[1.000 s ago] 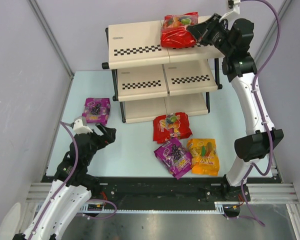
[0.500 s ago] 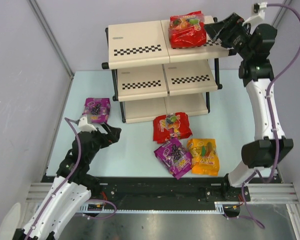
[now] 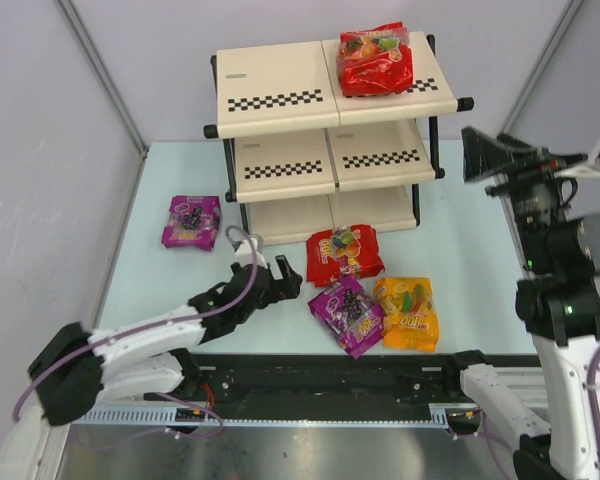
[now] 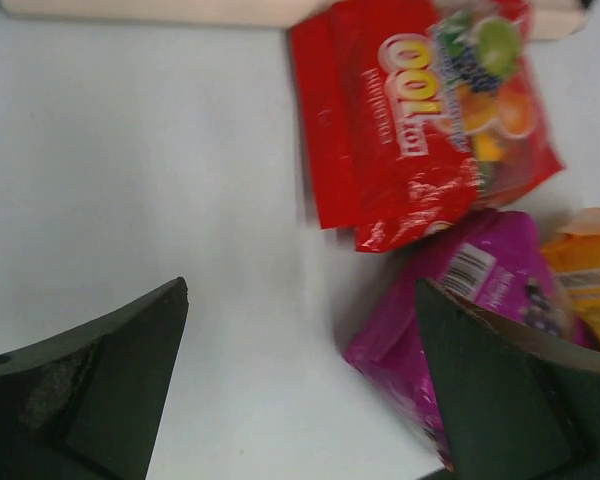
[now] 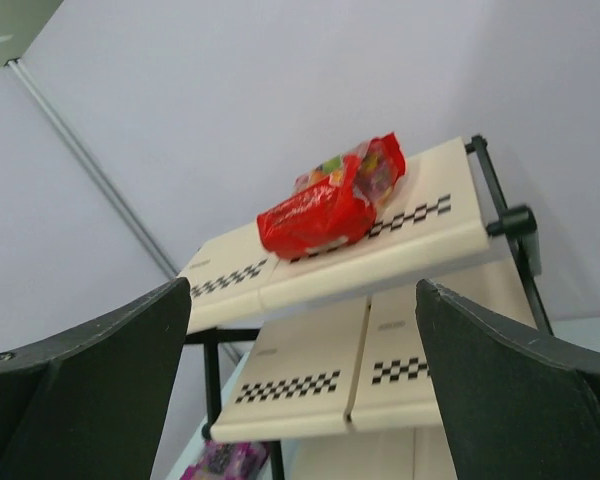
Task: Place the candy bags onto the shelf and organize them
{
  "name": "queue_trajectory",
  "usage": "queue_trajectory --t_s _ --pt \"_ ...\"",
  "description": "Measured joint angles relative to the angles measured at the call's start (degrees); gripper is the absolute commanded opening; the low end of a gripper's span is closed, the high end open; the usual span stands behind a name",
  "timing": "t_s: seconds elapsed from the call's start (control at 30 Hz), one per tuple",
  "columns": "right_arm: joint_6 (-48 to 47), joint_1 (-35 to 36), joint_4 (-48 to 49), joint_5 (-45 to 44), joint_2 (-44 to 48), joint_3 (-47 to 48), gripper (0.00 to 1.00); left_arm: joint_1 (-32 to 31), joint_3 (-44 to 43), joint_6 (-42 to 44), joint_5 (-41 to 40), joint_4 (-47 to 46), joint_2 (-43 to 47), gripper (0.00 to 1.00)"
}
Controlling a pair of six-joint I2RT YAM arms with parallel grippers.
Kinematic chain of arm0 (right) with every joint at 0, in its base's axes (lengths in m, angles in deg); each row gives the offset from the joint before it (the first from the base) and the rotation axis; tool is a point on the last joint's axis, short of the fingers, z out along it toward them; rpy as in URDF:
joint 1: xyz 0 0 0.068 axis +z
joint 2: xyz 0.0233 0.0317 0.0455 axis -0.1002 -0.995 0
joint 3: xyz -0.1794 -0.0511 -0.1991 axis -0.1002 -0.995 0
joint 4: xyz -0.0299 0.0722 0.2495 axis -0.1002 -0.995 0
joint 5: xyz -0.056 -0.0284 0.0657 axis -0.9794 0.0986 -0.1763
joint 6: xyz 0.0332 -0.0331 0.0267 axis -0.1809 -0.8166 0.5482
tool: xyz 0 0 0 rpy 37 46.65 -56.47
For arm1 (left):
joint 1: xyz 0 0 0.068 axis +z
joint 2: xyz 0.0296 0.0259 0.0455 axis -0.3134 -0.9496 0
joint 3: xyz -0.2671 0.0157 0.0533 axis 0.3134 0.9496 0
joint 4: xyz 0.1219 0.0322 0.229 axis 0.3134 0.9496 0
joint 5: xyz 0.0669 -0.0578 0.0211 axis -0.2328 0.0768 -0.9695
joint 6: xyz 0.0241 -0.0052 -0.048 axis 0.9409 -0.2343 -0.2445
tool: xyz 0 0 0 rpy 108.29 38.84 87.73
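The shelf (image 3: 280,95) stands at the back with one red candy bag (image 3: 375,60) lying on the right half of its top tier; the right wrist view shows the same red bag (image 5: 330,205) from below. My right gripper (image 3: 467,153) hangs open and empty to the right of the shelf, well clear of it. On the table lie a second red bag (image 3: 344,253), a purple bag (image 3: 347,313), an orange-yellow bag (image 3: 407,312) and another purple bag (image 3: 191,221) at the left. My left gripper (image 3: 285,283) is open, low over the table just left of the purple bag (image 4: 480,280).
Grey walls enclose the pale table (image 3: 460,250) on three sides. The shelf's middle tier (image 5: 320,385) and bottom tier (image 3: 300,215) carry nothing. A black rail (image 3: 320,375) runs along the near edge by the arm bases.
My right gripper opened, left the red bag on the top tier and drew back to the right. My left arm stretched rightwards across the table toward the middle bags.
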Motion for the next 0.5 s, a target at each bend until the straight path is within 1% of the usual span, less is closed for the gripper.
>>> queue_trajectory --t_s 0.1,0.2,0.3,0.4,0.5 --pt "-0.39 3.93 -3.89 -2.82 6.73 -4.0 0.98 -0.98 -3.02 -2.38 -1.92 -2.8 -11.1 1.0" --pt "-0.5 5.81 -8.09 -4.37 11.19 -7.26 0.98 -1.09 -8.83 -3.98 -2.6 -5.79 -21.0 1.0" --pt "-1.14 6.32 -12.85 -5.09 13.94 -9.03 0.98 -1.09 -13.4 -5.29 -2.47 -10.14 -26.99 1.0" --pt "-2.19 6.32 -16.22 -5.35 15.04 -9.42 0.98 -1.09 -16.0 -6.23 -2.49 -13.29 -30.16 1.0" --pt "-3.04 6.32 -18.23 -5.53 15.61 -9.7 0.98 -1.09 -20.13 -6.34 -2.51 -13.92 -34.73 1.0"
